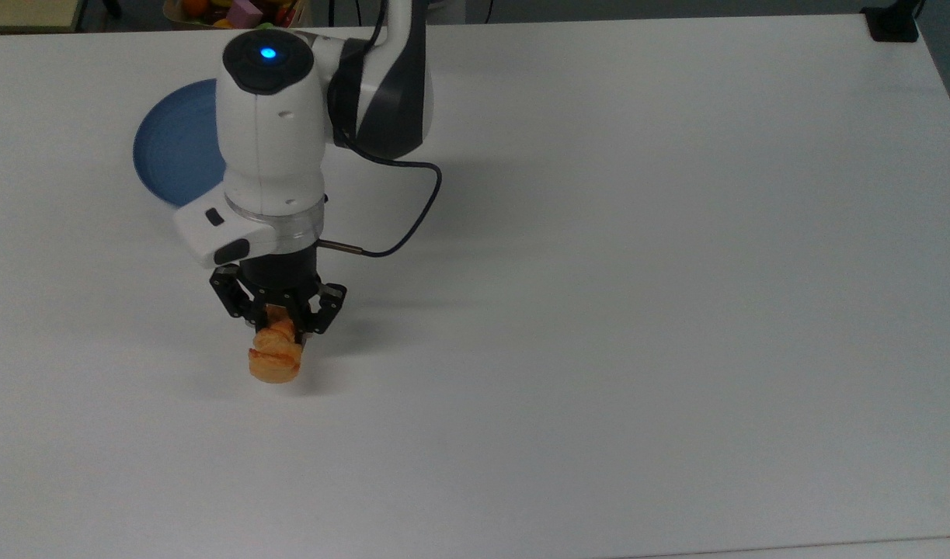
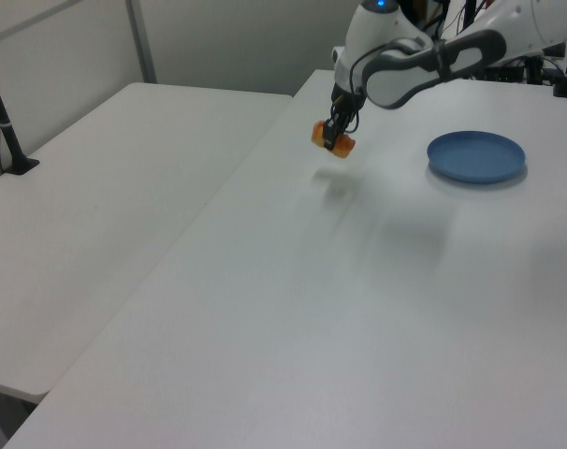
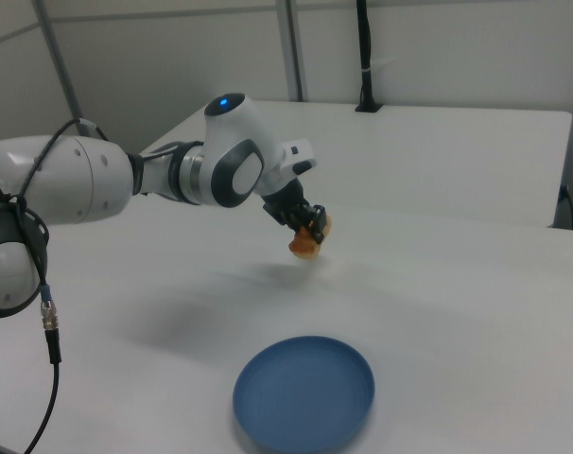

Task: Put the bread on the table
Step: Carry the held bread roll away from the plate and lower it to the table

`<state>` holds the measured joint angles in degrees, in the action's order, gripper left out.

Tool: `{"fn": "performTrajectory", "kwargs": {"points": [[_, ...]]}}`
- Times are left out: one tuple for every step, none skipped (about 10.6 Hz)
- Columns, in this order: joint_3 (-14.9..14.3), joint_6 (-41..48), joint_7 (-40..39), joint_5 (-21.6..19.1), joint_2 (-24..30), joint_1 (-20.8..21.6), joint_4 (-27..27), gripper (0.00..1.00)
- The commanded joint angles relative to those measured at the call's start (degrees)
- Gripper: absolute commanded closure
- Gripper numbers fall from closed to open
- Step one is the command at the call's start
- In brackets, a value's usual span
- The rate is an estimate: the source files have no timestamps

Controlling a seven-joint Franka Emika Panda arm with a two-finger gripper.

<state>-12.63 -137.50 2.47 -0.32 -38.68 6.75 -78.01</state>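
The bread [image 1: 275, 359] hangs in the air above the table [image 1: 638, 310], pinched at its upper end between the black fingers [image 1: 319, 309] of the gripper [image 1: 279, 324], which is closed on it. In the left view the roll [image 2: 327, 137] clearly floats over the tabletop [image 2: 293, 309], with its faint shadow lying on the surface at about 6 o'clock from it. In the right view the bread [image 3: 305, 239] dangles below the gripper [image 3: 308, 223], apart from the table [image 3: 476, 284].

The white arm [image 1: 271, 132] reaches down toward the bread from 12 o'clock in the top view, a blue light glowing on its upper joint.

The blue plate [image 1: 175, 151] sits on the table well apart from the bread, at roughly 11 o'clock from it in the top view, partly covered by the arm. In the right view the plate [image 3: 303, 392] lies at 6 o'clock from the bread.
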Motion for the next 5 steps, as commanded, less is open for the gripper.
{"fn": "performTrajectory", "kwargs": {"points": [[-0.46, -4.70, 0.43, -0.99, -2.62, 1.77, 1.02, 0.56], [0.23, -6.01, 0.43, -0.91, -3.76, 2.04, 1.11, 0.52], [0.85, -7.24, 0.43, -0.91, -4.55, 2.04, 1.02, 0.50], [1.12, -7.95, 0.34, -0.82, -5.34, 2.04, 0.93, 0.49], [1.12, -9.00, 0.34, -0.73, -6.31, 2.04, 0.67, 0.47]]}}
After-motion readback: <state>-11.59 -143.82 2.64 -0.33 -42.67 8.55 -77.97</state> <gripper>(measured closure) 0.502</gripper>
